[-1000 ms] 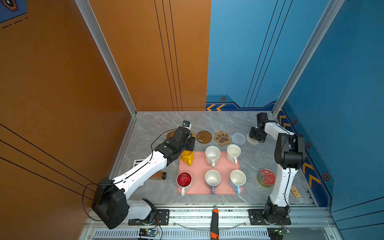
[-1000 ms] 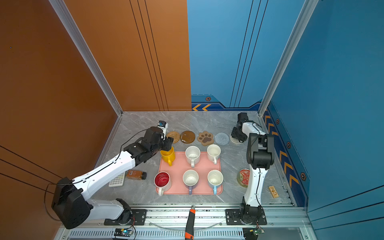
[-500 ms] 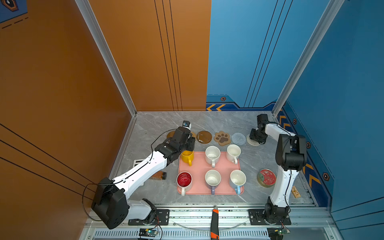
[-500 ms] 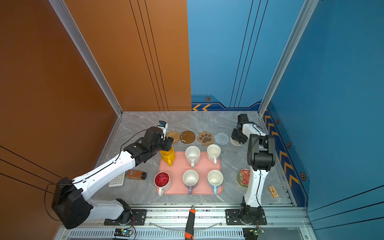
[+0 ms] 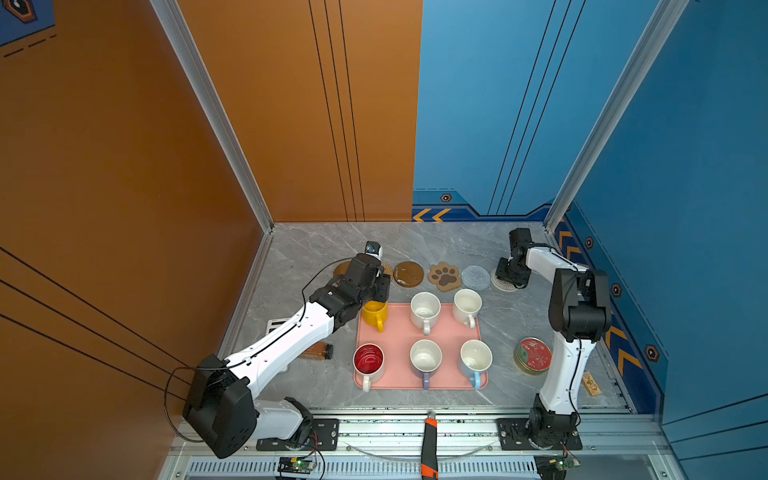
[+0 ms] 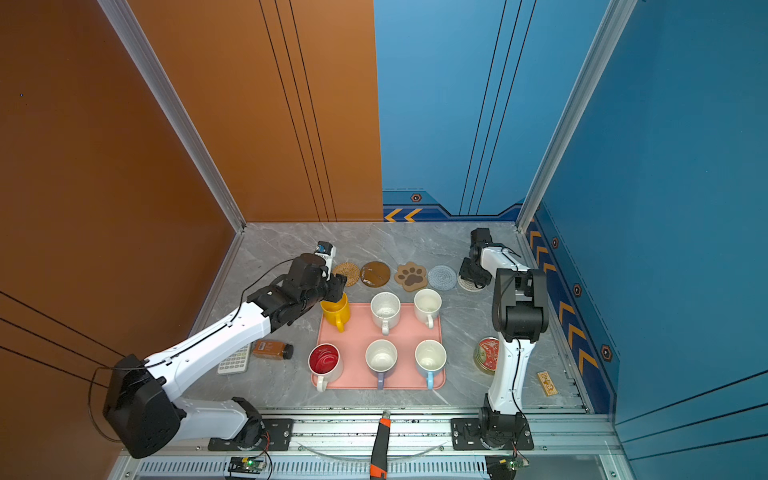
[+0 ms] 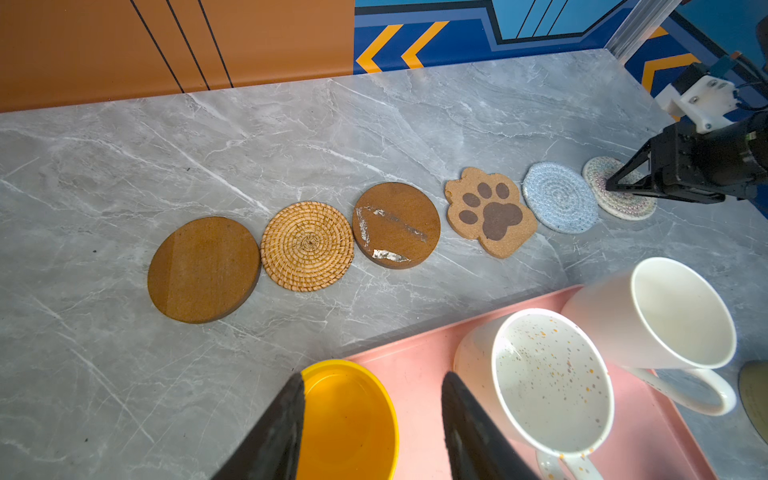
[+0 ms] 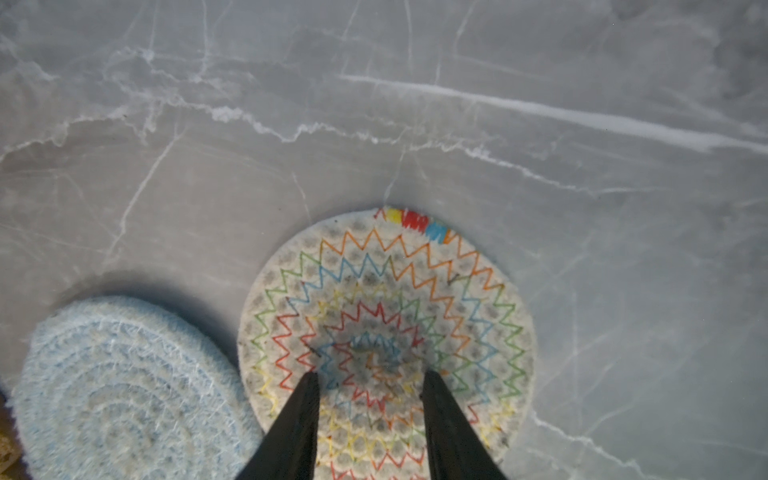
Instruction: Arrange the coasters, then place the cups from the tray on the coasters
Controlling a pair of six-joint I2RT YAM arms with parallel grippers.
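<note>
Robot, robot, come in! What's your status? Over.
Left gripper open over yellow cup on tray. Right gripper open over cream coaster. Six coasters lined up; no cup on any yet. Nothing blocking.

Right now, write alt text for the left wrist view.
The left gripper hangs open over a yellow mug on the pink tray, beside two white mugs. Beyond, six coasters lie in a row on grey marble.

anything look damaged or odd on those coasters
Yes: the brown disc coaster between the rattan coaster and the paw coaster has whitish scraped patches across its top, as if the surface peeled. The others look intact.
</note>
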